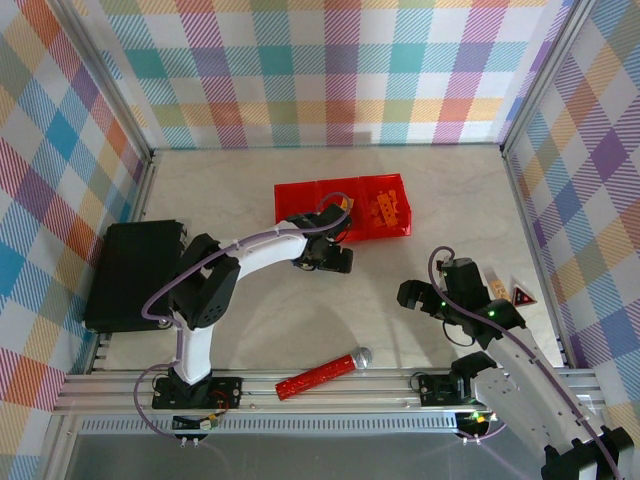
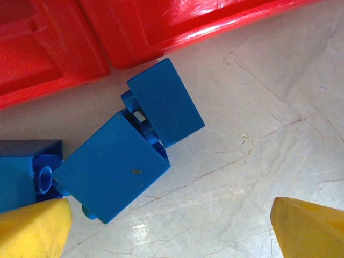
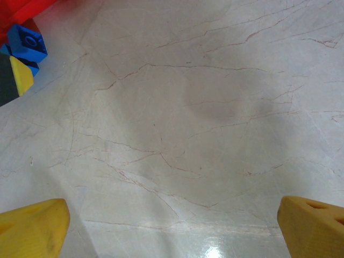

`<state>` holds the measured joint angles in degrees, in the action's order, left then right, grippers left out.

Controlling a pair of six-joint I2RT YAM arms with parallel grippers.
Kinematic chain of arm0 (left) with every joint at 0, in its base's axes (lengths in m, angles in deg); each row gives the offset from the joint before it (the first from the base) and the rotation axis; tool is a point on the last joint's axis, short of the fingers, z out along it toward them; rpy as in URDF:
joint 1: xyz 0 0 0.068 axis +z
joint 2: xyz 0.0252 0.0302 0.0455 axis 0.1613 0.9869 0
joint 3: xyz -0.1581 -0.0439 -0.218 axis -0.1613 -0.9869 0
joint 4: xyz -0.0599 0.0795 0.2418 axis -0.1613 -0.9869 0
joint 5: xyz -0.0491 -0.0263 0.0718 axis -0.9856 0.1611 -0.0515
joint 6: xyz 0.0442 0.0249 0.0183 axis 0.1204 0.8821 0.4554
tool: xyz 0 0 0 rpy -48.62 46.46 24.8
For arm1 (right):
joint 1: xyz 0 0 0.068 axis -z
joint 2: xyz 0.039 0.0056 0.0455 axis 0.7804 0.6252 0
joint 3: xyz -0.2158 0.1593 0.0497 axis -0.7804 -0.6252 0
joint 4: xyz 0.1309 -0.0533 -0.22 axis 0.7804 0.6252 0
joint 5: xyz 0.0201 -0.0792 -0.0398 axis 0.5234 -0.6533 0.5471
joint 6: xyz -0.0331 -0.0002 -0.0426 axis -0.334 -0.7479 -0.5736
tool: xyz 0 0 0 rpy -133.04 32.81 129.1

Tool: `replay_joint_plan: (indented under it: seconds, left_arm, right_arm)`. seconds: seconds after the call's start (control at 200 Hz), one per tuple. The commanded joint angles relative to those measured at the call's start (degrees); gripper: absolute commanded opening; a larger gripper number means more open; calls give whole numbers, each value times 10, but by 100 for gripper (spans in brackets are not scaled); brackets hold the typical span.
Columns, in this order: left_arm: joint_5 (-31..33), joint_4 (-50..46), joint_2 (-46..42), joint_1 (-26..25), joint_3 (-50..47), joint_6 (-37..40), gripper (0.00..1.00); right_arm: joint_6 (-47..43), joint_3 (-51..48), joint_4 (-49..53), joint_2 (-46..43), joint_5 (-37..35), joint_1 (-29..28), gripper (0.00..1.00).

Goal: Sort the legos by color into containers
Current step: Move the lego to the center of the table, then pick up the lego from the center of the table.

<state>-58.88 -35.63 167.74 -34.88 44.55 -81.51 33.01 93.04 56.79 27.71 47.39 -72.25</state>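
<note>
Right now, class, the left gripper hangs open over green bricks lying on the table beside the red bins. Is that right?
No: the bricks are blue, not green, as the left wrist view shows; the rest holds.

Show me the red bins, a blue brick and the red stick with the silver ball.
red bins [image 1: 298, 198]: top view, bare left part.
blue brick [image 2: 113, 172]: left wrist view, its flat face.
red stick [image 1: 313, 378]: top view, mid-shaft.

Glossy red plastic containers [image 2: 177, 21] at twelve o'clock gleam with highlights above smooth blue plastic legos [image 2: 110, 169], which lie on a polished, faintly veined, marble-look table [image 2: 269, 134].
</note>
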Motion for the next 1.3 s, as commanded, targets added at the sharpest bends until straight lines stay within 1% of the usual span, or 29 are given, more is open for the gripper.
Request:
replay_joint_plan:
  seconds: [0.0,0.25,0.335,0.635,0.765,0.885,1.08,1.29]
  left_arm:
    - [6,-27,-35,-2,15,64,96]
    - [1,-24,-42,-2,31,206,100]
    - [-5,-28,-30,-1,40,235,100]
    - [38,-46,12,1,76,278,99]
    - [38,-60,27,3,94,286,95]
    - [38,-64,31,5,95,288,92]
    - [40,-63,34,15,86,284,91]
    - [33,-67,56,25,94,287,85]
  right_arm:
    - [3,19,14,0,-3,2,99]
    - [5,18,13,1,-4,2,99]
    - [4,18,14,0,-4,2,99]
    - [5,20,17,-2,-6,2,99]
    - [5,20,17,1,-6,2,99]
    - [5,19,16,1,-6,2,99]
    - [4,19,15,0,-6,2,99]
    - [4,18,16,-2,-6,3,99]
